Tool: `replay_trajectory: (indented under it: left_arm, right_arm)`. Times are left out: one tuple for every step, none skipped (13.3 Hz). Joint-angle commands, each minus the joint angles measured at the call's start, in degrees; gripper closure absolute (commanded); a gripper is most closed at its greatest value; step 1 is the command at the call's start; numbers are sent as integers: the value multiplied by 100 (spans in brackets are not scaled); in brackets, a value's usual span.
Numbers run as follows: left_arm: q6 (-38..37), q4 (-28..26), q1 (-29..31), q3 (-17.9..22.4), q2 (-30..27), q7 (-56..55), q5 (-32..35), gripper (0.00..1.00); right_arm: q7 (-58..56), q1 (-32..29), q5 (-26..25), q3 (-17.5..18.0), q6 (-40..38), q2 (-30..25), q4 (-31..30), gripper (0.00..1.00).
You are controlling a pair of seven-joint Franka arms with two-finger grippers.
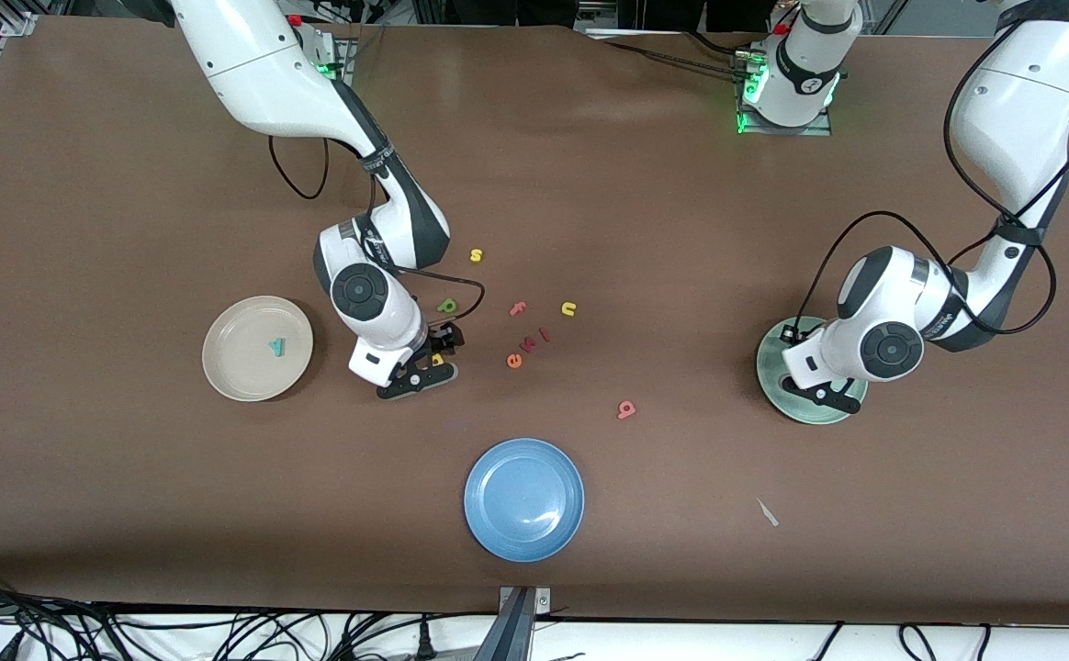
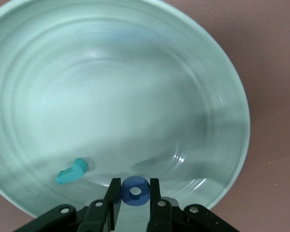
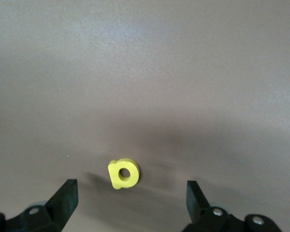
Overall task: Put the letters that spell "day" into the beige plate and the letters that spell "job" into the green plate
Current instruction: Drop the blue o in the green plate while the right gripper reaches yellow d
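The beige plate (image 1: 257,348) holds only the teal y (image 1: 276,347), and the green plate (image 2: 217,82) only the teal j (image 2: 71,172). The left gripper (image 2: 135,195), over the green plate, pinches the blue o (image 2: 135,191). The right gripper (image 3: 130,198) hangs wide open and empty over the yellow a (image 3: 123,174) on the desk (image 1: 681,229); green d (image 1: 447,306) and salmon b (image 1: 626,409) also wait there.

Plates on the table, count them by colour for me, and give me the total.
Round cream-beige plate: 1
Round pale mint-green plate: 1
Round blue plate: 1
Total: 3
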Motion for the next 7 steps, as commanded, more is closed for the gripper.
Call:
replay_trajectory:
  left_arm:
    - [75, -28, 77, -56, 41, 60, 179, 97]
    - [75, -37, 77, -56, 50, 60, 179, 97]
    - [75, -37, 77, -56, 50, 60, 179, 91]
    - [67, -28, 68, -56, 50, 51, 170, 79]
    - [67, -28, 68, -65, 50, 43, 152, 54]
    - [67, -28, 68, -65, 50, -1, 100, 26]
    - [67, -28, 68, -65, 50, -19, 82, 0]
  right_arm:
    - [27, 73, 0, -30, -18, 167, 225, 1]
    - [36, 73, 0, -30, -18, 168, 225, 2]
    - [36, 73, 0, -30, -10, 176, 225, 4]
    - [36, 81, -9, -30, 34, 202, 225, 5]
    - [27, 73, -9, -30, 139, 211, 225, 8]
    - [18, 73, -18, -30, 157, 211, 216, 13]
    - [27, 73, -9, -30, 157, 211, 216, 14]
